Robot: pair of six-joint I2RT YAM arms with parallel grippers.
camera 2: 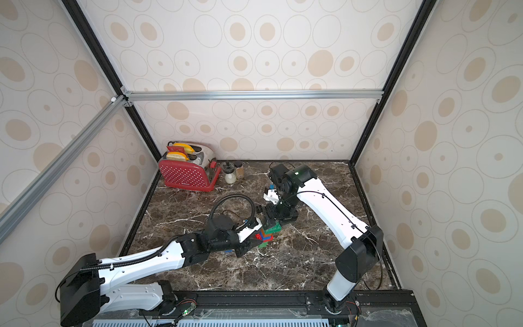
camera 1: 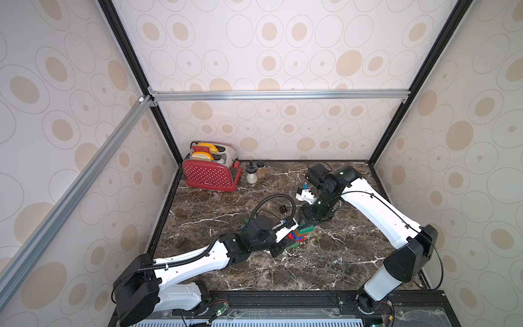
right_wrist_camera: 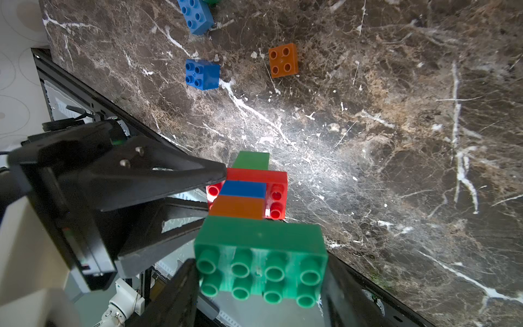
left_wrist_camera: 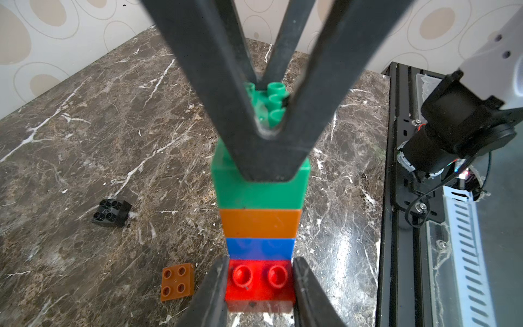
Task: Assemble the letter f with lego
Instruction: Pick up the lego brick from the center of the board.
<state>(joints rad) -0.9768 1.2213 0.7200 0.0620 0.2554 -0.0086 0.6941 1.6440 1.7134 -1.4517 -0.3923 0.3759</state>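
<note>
Nearest us, left end effector (left_wrist_camera: pixel 260 283) is clamped on the red brick (left_wrist_camera: pixel 259 295) low in the stack (camera 1: pixel 297 235) at mid-table (camera 1: pixel 325 269). Just past it, right end effector (right_wrist_camera: pixel 261 277) is closed on the top green brick (right_wrist_camera: pixel 260 240), which overhangs the bricks below. Risks, as we judge them:
- The arms pull against each other and the stack splits at a lower joint.
- An off-centre push levers the green brick off.

Farther out, a sweeping finger could knock the loose orange brick (left_wrist_camera: pixel 177 281) or the black brick (left_wrist_camera: pixel 111 212).
</note>
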